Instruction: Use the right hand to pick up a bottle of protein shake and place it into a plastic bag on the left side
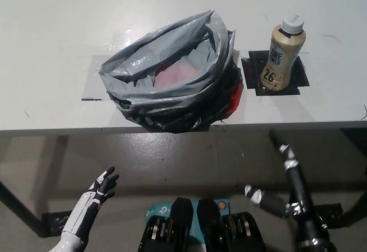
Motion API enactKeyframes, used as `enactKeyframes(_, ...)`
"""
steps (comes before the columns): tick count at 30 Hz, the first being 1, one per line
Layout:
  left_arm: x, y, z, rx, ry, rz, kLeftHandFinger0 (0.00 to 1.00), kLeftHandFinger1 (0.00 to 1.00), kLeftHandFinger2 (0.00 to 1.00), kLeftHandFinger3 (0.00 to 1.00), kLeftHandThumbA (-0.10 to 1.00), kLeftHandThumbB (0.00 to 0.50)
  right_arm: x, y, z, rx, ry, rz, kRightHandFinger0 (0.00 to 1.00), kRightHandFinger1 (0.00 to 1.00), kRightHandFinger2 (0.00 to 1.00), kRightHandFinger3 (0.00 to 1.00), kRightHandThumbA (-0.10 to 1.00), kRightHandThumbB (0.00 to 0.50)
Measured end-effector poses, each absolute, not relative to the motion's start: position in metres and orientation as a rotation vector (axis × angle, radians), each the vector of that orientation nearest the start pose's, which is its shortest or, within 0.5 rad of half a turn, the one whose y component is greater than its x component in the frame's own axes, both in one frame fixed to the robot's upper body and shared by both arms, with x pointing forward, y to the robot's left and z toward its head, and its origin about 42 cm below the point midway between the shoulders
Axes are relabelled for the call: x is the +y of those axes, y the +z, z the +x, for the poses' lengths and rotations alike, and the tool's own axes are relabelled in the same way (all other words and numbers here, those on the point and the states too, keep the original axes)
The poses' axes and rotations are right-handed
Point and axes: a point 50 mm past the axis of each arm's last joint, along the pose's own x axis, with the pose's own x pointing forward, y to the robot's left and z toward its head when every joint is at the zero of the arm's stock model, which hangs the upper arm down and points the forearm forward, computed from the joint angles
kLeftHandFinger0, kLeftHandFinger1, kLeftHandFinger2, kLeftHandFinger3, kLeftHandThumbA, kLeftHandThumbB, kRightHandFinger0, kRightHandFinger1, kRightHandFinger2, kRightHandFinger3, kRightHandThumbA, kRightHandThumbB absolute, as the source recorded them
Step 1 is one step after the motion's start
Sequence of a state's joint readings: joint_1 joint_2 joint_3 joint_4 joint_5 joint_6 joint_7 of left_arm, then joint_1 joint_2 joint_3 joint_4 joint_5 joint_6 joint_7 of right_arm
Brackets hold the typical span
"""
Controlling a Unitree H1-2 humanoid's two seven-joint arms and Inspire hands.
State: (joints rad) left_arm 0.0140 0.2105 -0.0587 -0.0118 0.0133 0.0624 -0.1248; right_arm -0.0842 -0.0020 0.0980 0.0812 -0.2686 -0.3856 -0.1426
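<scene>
On the table: one bottle (282, 54) stands upright on a black square (276, 73) at the right, white cap on top, label facing the robot; one bag (172, 71) sits to its left, grey outside, mouth gaping wide with something reddish showing inside.
Gap: bottle and bag are near each other but not touching.
In front of the table edge: the left hand is about level with the tabletop (57, 28), the right hand higher.
Right hand (284, 177): black, empty, its fingers spread apart, one pointing forward toward the table edge in front of the bottle.
Left hand (94, 197): white, resting at lower left, fingers loosely apart, holding nothing.
Step in hand: the reach, as I judge it; nothing is grasped yet.
How to do it well: bring the right hand clear over the table edge first, then come at the bottle from its right side, so the bag's rim is not brushed.
Grip: take the wide body at the label, not the narrow neck, and close evenly; a tall bottle like that looks easy to tip with a one-sided nudge.
Carry: lift straight up before going left, and drop it over the open middle of the bag.
Count: bottles one; bags one; black squares one; robot hands two.
</scene>
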Motion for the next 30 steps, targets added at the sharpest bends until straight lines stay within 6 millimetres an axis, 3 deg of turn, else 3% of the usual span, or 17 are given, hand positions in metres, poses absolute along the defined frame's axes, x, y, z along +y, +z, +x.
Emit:
enactKeyframes(2, 0.260, 0.093, 0.278, 0.084, -0.173, 0.220, 1.00, 1.00, 1.00, 1.00, 1.00, 0.204, -0.178, 0.141, 0.305, -0.475, -0.011, -0.218, 1.00, 1.00, 1.00, 1.00, 0.93, 0.429)
enactKeyframes(5, 0.261, 0.093, 0.278, 0.082, -0.171, 0.220, 1.00, 1.00, 1.00, 1.00, 1.00, 0.203, -0.193, 0.194, 0.316, -0.642, -0.138, -0.218, 1.00, 1.00, 1.00, 1.00, 0.98, 0.446)
enactKeyframes(7, 0.261, 0.093, 0.278, 0.082, -0.171, 0.220, 1.00, 1.00, 1.00, 1.00, 1.00, 0.195, -0.195, 0.205, 0.320, -0.674, -0.159, -0.216, 1.00, 1.00, 1.00, 1.00, 0.98, 0.439)
enactKeyframes(8, 0.260, 0.093, 0.277, 0.081, -0.171, 0.221, 1.00, 1.00, 1.00, 1.00, 1.00, 0.188, -0.206, 0.234, 0.338, -0.735, -0.217, -0.209, 1.00, 1.00, 1.00, 1.00, 0.98, 0.439)
enactKeyframes(10, 0.260, 0.093, 0.277, 0.079, -0.172, 0.221, 1.00, 1.00, 1.00, 1.00, 1.00, 0.181, -0.211, 0.248, 0.348, -0.753, -0.240, -0.205, 1.00, 1.00, 1.00, 1.00, 0.96, 0.425)
enactKeyframes(13, 0.261, 0.093, 0.277, 0.078, -0.172, 0.222, 1.00, 1.00, 1.00, 1.00, 1.00, 0.196, -0.222, 0.272, 0.380, -0.749, -0.285, -0.181, 1.00, 1.00, 1.00, 1.00, 0.98, 0.422)
enactKeyframes(18, 0.261, 0.094, 0.277, 0.077, -0.172, 0.223, 1.00, 1.00, 1.00, 1.00, 1.00, 0.205, -0.229, 0.274, 0.425, -0.644, -0.306, -0.153, 1.00, 1.00, 1.00, 1.00, 0.99, 0.419)
enactKeyframes(20, 0.262, 0.094, 0.277, 0.077, -0.172, 0.224, 1.00, 1.00, 1.00, 1.00, 1.00, 0.202, -0.231, 0.274, 0.433, -0.616, -0.309, -0.149, 1.00, 1.00, 1.00, 1.00, 0.97, 0.418)
enactKeyframes(25, 0.262, 0.094, 0.277, 0.076, -0.174, 0.225, 1.00, 1.00, 1.00, 1.00, 1.00, 0.193, -0.228, 0.270, 0.472, -0.504, -0.298, -0.143, 1.00, 1.00, 1.00, 1.00, 0.98, 0.493)
enactKeyframes(30, 0.262, 0.096, 0.277, 0.069, -0.176, 0.225, 1.00, 1.00, 1.00, 1.00, 1.00, 0.187, -0.221, 0.263, 0.500, -0.397, -0.279, -0.144, 1.00, 1.00, 1.00, 1.00, 0.98, 0.500)
